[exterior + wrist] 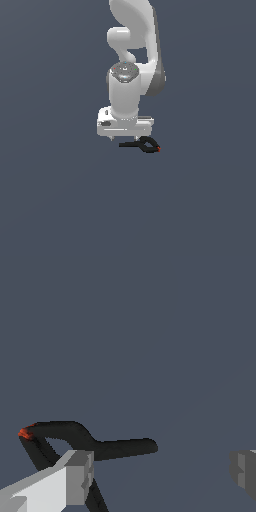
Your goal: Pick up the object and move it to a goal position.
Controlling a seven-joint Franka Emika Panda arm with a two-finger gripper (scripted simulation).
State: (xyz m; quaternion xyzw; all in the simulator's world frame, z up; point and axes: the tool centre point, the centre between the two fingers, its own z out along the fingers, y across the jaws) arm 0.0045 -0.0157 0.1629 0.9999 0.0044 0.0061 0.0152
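The object is a small black spring clamp (pixel 143 145) with a red-orange tip, lying on the flat grey surface. In the exterior view my gripper (pixel 123 138) hangs straight down just above it, and the clamp's jaw loop and tip stick out towards the exterior view's right. In the wrist view the clamp (pixel 95 445) lies close to one finger (pixel 75 476), which covers part of one handle. The other handle reaches into the gap between the fingers. The second finger (pixel 245 471) stands far off. The gripper (pixel 160 473) is open and holds nothing.
The plain dark grey surface (pixel 60 200) spreads all around, with no other objects or edges in view. The white arm (pixel 132 60) rises behind the gripper.
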